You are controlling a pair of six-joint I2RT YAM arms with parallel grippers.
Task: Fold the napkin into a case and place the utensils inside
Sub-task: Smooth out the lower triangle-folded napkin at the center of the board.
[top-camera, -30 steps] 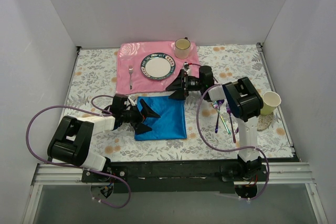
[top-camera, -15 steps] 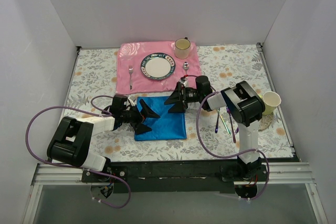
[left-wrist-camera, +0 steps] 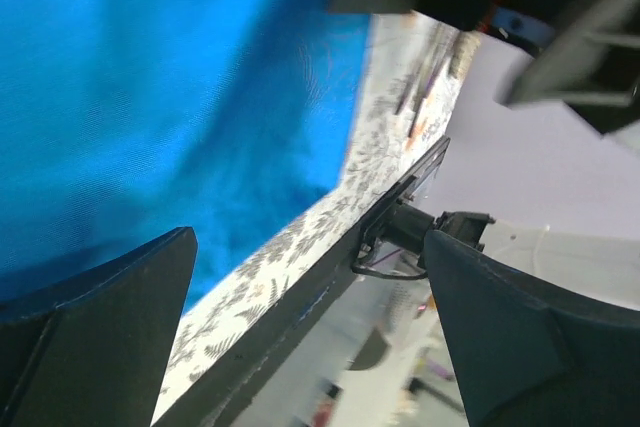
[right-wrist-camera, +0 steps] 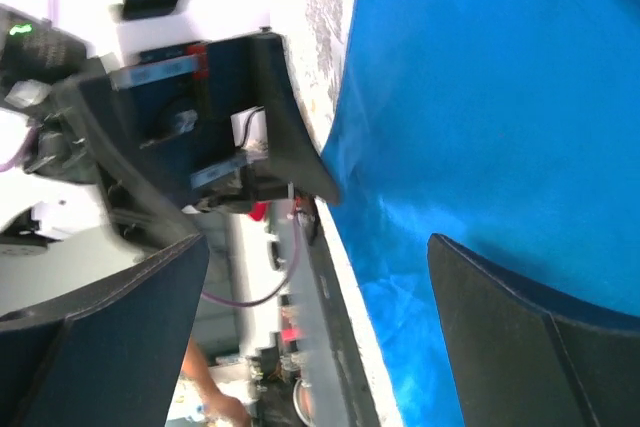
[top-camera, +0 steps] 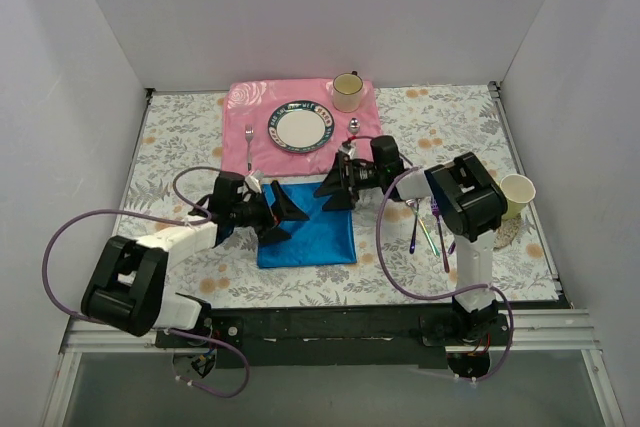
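The bright blue napkin (top-camera: 308, 230) lies flat on the flowered table in front of the pink placemat; it fills the left wrist view (left-wrist-camera: 150, 87) and the right wrist view (right-wrist-camera: 500, 97). My left gripper (top-camera: 281, 217) is open and empty, low over the napkin's left edge. My right gripper (top-camera: 335, 183) is open and empty over the napkin's far right corner. The two grippers face each other across the cloth. The iridescent utensils (top-camera: 428, 224) lie on the table to the right of the napkin, partly under my right arm.
A pink placemat (top-camera: 300, 127) at the back holds a plate (top-camera: 300, 127), a plain fork (top-camera: 249, 144), a plain spoon (top-camera: 353, 127) and a cup (top-camera: 347, 91). A paper cup (top-camera: 516, 195) stands at the right on a small mat. White walls enclose the table.
My right gripper has moved slightly toward the front, over the napkin's far right corner. My left gripper has stayed nearly in place over the napkin's left edge. The napkin has not moved.
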